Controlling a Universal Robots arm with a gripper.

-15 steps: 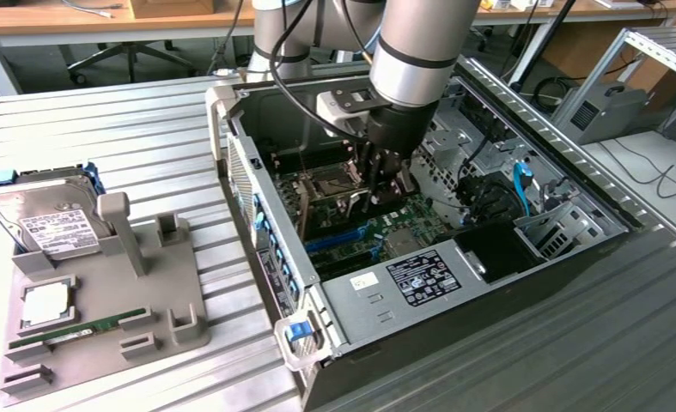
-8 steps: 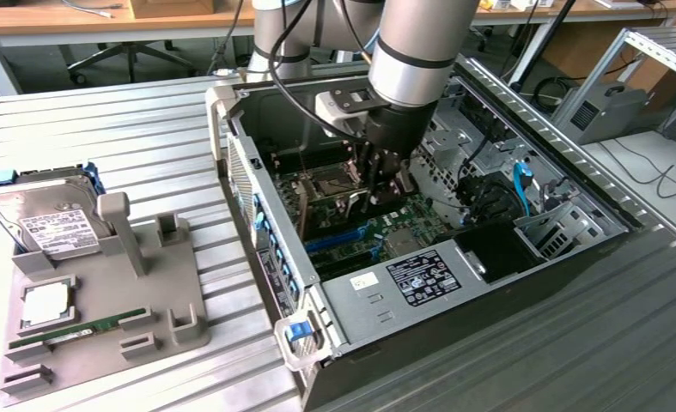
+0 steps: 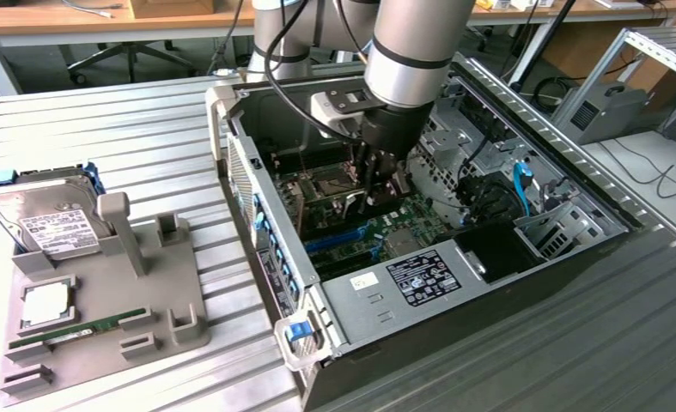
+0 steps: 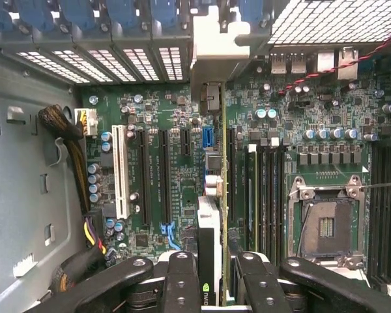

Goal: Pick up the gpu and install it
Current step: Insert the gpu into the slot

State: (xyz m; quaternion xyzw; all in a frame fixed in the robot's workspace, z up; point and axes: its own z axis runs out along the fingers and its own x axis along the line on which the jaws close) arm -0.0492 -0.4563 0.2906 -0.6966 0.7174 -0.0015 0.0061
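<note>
Black gripper (image 4: 215,261) fingers stand partly closed, clamped on the gpu (image 4: 208,231), which is held edge-on over the green motherboard (image 4: 163,117); its pale bracket (image 4: 212,45) lies beside the rear slot covers; in the exterior view both sit mid-frame inside the open computer case (image 3: 350,296).

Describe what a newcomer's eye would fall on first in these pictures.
The arm reaches down into the open computer case, in the exterior view's middle. Its pincer grips the gpu edge-on over the green motherboard. On the exterior view's left, a hard drive sits in a grey holder.
</note>
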